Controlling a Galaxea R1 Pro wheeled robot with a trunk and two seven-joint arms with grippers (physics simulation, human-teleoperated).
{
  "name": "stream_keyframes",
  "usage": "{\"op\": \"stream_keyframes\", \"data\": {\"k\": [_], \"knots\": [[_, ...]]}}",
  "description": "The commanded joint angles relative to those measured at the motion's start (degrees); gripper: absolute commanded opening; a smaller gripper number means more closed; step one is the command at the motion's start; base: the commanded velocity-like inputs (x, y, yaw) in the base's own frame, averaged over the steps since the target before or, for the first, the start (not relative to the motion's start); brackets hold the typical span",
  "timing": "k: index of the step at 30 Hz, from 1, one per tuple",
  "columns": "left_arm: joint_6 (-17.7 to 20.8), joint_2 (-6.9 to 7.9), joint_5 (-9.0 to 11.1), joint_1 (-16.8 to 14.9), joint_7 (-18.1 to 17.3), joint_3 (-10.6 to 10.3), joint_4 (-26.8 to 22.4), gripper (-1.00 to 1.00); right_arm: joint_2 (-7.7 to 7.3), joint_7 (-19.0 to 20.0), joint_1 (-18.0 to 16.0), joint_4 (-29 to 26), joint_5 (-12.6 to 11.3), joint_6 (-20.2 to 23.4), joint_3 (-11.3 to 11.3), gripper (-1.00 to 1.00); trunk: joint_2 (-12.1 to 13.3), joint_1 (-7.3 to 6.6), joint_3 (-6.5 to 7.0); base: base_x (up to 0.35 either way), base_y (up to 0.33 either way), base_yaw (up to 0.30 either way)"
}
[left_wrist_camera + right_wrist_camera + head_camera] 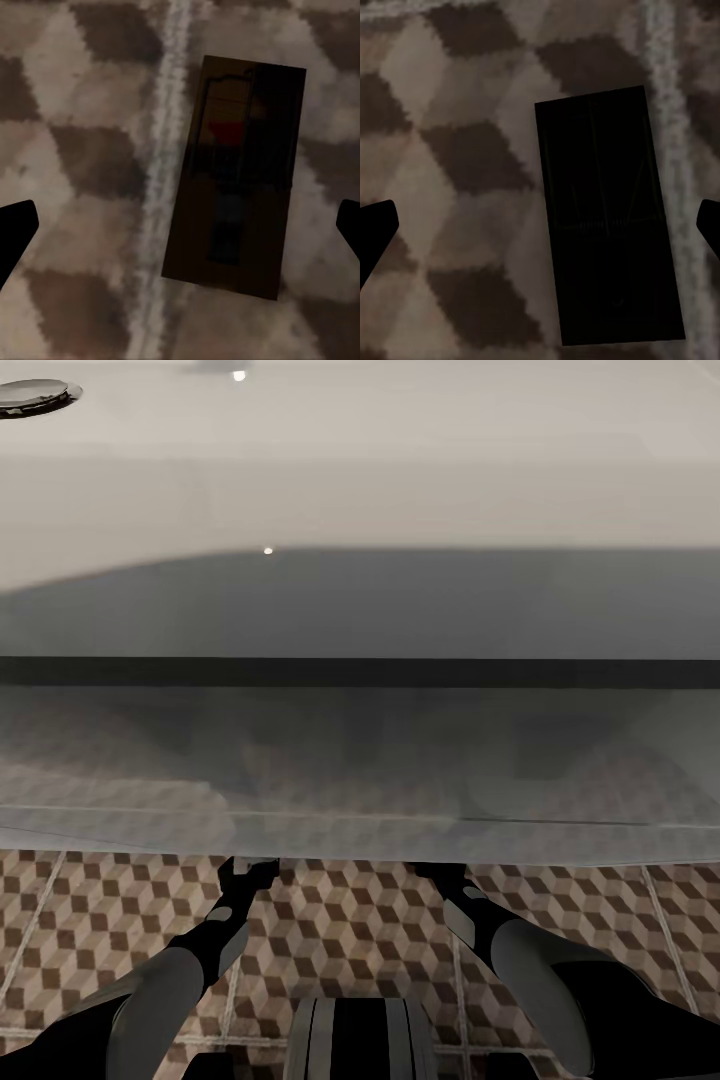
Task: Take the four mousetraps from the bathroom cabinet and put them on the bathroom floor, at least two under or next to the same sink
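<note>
The wide white rectangular sink (pixel 360 480) fills the upper head view, with cube-patterned brown-and-beige floor tiles (pixel 340 930) along the bottom. Both arms reach under it. Each wrist view has a flat dark-brown mousetrap board lying on the tiles, one (pixel 236 176) under the left gripper (pixel 180 225), another (pixel 607 217) under the right gripper (pixel 540 225), both spread wide and empty.

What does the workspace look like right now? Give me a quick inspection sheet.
Surface: cube-patterned brown, beige and white tiled floor, pale grout lines.
Job's things: one flat dark-brown rectangular mousetrap lies on the tiles beside a grout line under the left claw; a second dark mousetrap lies flat under the right claw.
Clutter: nothing seen.
Grippers: left claw open, empty, above its trap; right claw open, empty, above its trap.
Cables: nothing seen.
Surroundings: wide white basin with a chrome drain overhangs both arms.
</note>
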Motion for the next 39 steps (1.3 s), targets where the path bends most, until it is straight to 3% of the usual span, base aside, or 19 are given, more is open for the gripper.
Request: {"op": "stream_keyframes", "data": {"k": [1, 27, 39], "knots": [[-0.18, -0.01, -0.61, -0.03, 0.37, 0.23, 0.05, 1.00, 0.01, 0.14, -0.03, 0.06, -0.48, -0.21, 0.02, 1.00, -0.01, -0.01, -0.03, 0.000, 0.000, 0.000], [-1.27, -0.11, -1.60, -0.11, 0.37, -0.28, -0.03, 1.00, 0.01, 0.14, -0.03, 0.06, -0.41, -0.29, 0.10, 1.00, -0.01, -0.01, -0.03, -0.004, 0.000, 0.000], [-1.40, -0.46, -1.61, -0.11, 1.06, -0.24, -0.03, 1.00, -0.05, 0.14, -0.03, 0.06, -0.41, -0.30, 0.10, 1.00, -0.01, -0.01, -0.03, -0.244, 0.000, 0.000]]}}
